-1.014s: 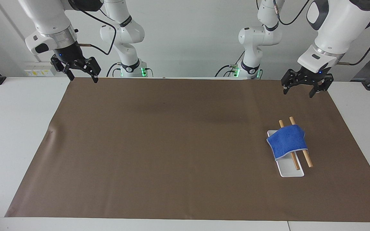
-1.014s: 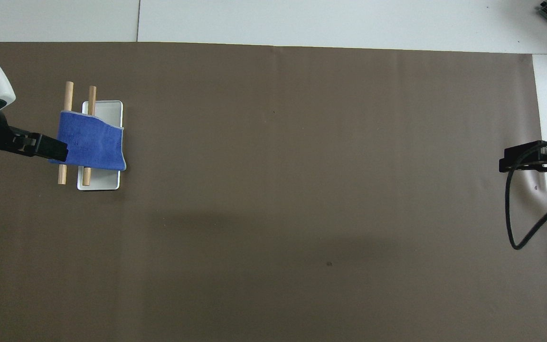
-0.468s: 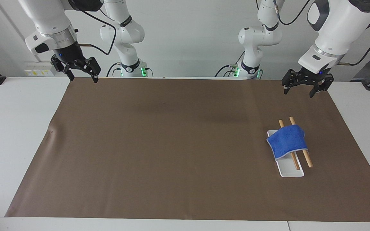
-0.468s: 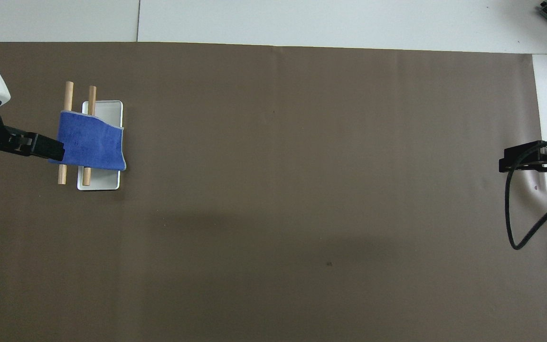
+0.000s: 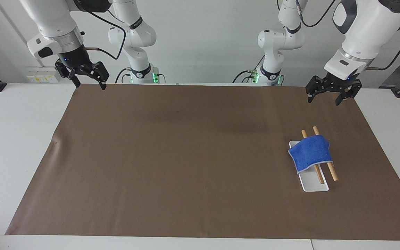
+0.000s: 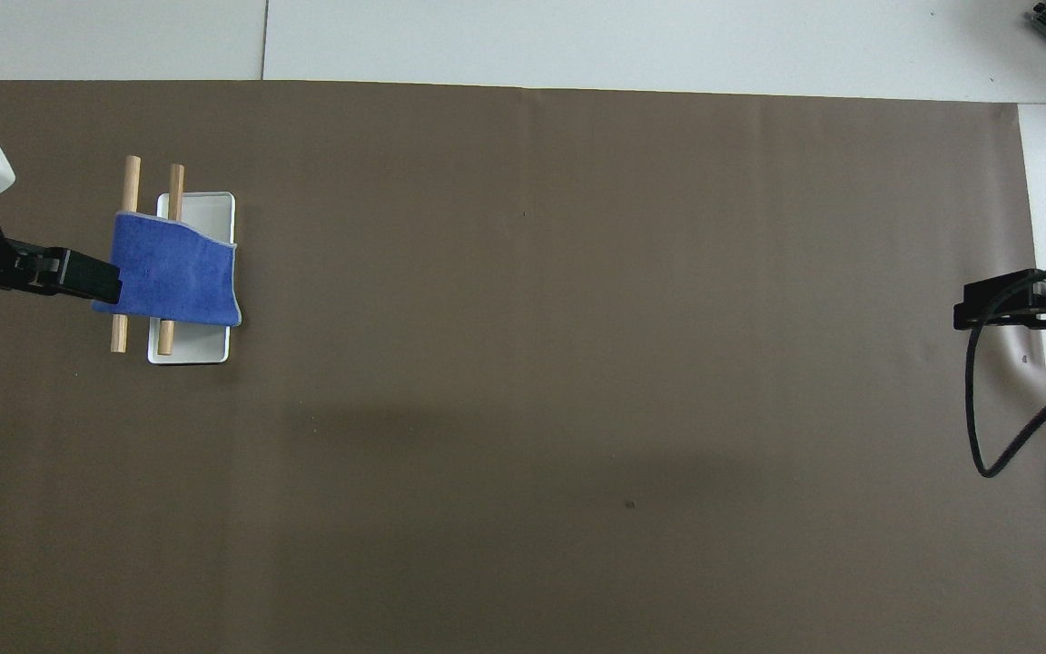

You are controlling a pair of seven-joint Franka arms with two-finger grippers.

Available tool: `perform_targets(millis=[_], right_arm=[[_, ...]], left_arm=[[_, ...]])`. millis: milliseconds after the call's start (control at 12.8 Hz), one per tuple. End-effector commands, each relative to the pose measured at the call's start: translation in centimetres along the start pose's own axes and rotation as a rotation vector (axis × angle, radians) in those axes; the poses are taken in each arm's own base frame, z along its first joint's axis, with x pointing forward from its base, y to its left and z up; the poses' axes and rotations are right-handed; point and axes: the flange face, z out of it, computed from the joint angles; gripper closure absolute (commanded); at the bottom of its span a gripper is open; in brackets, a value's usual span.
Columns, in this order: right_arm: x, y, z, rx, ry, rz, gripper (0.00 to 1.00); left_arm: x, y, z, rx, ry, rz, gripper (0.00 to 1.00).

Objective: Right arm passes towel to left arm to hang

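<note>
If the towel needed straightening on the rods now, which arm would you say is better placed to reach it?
Left, probably. The towel hangs over the rods at the left arm's end of the table, and the open left gripper is raised there. The open right gripper waits at the other end.

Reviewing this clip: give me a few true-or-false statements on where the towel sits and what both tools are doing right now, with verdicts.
1. The small blue terry towel hangs over two wooden rods above a white rectangular tray. True.
2. The left tool grips the towel. False: it is open, raised, holding nothing.
3. The right tool is open and empty. True.
4. The towel lies toward the right arm's end of the brown table mat. False: toward the left arm's end.
</note>
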Motion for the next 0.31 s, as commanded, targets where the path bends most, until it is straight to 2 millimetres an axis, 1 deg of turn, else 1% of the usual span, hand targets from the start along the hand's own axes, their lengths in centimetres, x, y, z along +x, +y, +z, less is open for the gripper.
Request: perform_targets(millis=[0, 234], right_arm=[[-0.58, 0.00, 0.06, 0.006, -0.013, -0.011, 0.00], [-0.56, -0.01, 0.11, 0.006, -0.012, -0.011, 0.00]], left_arm=[[-0.90, -0.09, 0.12, 0.022, 0.015, -0.051, 0.00], [-0.97, -0.16, 0.33, 0.022, 0.015, -0.058, 0.00]])
